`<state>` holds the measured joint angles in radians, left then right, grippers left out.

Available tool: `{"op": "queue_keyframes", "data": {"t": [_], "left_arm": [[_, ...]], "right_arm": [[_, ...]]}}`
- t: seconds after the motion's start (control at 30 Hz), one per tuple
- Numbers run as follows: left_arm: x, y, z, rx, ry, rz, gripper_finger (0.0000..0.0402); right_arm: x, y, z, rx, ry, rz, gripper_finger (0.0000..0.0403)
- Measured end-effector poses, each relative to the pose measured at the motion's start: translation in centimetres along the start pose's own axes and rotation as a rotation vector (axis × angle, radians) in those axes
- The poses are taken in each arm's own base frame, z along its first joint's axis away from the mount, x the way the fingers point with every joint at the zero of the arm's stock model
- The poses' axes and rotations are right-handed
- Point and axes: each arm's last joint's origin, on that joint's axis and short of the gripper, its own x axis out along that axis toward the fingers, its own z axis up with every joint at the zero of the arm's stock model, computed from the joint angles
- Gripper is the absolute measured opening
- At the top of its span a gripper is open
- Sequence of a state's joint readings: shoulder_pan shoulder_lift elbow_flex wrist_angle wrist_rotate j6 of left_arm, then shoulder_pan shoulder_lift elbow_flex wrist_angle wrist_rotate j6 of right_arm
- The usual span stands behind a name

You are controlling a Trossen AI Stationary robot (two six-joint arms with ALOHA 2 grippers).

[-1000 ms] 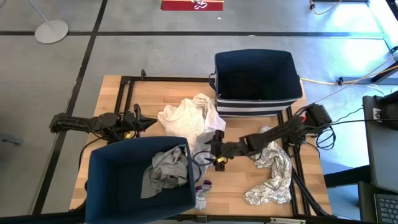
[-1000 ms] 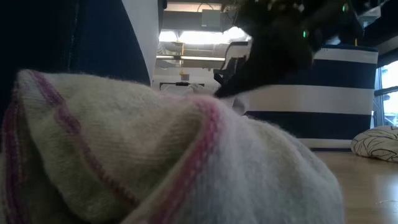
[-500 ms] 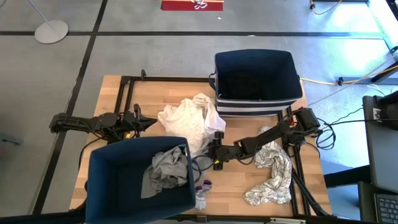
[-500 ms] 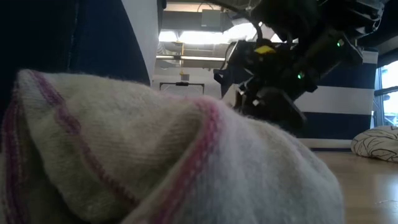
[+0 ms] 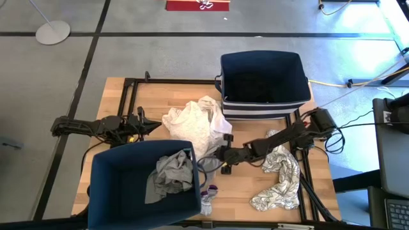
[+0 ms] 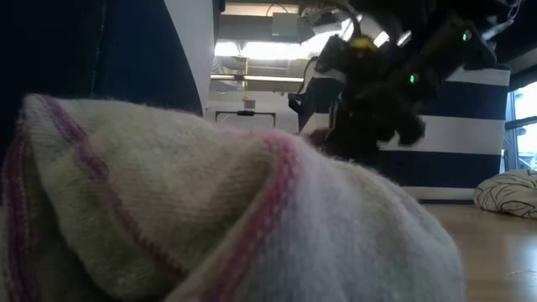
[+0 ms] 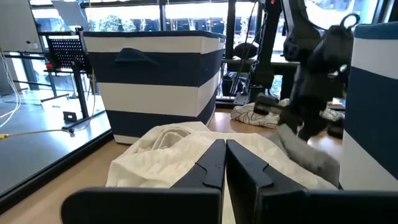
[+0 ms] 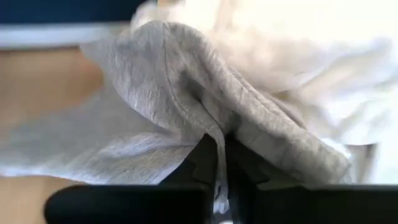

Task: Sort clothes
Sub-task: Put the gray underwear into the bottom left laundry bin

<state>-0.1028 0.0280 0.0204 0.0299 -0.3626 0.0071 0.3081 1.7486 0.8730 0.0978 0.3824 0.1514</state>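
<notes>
The grey garment (image 8: 186, 118) lies on the table in the gap between the near bin (image 5: 121, 185) and the cream pile (image 5: 195, 124), and my right gripper (image 5: 219, 158) has its fingers closed on a fold of it. In the right wrist view the cloth bunches right where the two fingers meet, so I judge the pinch is real, though thin.

That is my first worry: a small fold of soft knit could slip out once I lift. The second is the cream pile, which touches the grey cloth (I cannot tell whether they overlap or are tangled); if they are, lifting may drag a light piece along into the wrong bin. The hanging cloth could also catch on the near bin's rim, where another grey piece (image 5: 169, 174) already lies inside.

The printed garment (image 5: 281, 179) lies beside the right arm, and the far bin (image 5: 262, 80) is well apart. My left gripper (image 7: 224, 163) waits at the table's left edge, fingers together, holding nothing.
</notes>
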Motion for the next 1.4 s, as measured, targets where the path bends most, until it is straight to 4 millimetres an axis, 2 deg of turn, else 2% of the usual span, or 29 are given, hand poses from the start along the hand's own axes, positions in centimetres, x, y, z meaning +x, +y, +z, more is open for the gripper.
{"op": "queue_keyframes", "data": {"t": [0.17, 0.4, 0.57, 0.83, 0.97, 1.2, 1.4], "left_arm": [[0.0, 0.0, 0.0, 0.0, 0.0, 0.0, 0.0003], [0.0, 0.0, 0.0, 0.009, 0.001, 0.0, 0.0003], [0.0, 0.0, 0.0, 0.009, 0.0, 0.0, 0.0003], [0.1, 0.0, -0.1, 0.008, 0.012, 0.0, 0.0003], [0.1, 0.0, -0.1, 0.005, 0.011, 0.0, 0.0003], [0.1, 0.0, -0.1, 0.007, 0.01, 0.0, 0.0003], [0.1, 0.0, -0.1, 0.009, 0.009, 0.0, 0.0003]], "right_arm": [[-2.9, -0.1, 1.3, 0.0, -0.043, 0.0, 0.0014], [-8.5, -1.3, 3.1, 0.0, -0.11, -0.068, 0.0012], [-12.1, -2.8, 5.7, 0.031, -0.198, -0.123, 0.0015], [-16.3, -4.0, 10.7, -0.035, -0.389, -0.228, 0.0016], [-17.3, -4.3, 12.7, -0.056, -0.55, -0.226, 0.0016], [-18.5, -4.2, 15.0, -0.074, -0.828, -0.165, 0.0016], [-16.9, -3.7, 16.2, -0.133, -1.013, -0.086, 0.0017]]}}
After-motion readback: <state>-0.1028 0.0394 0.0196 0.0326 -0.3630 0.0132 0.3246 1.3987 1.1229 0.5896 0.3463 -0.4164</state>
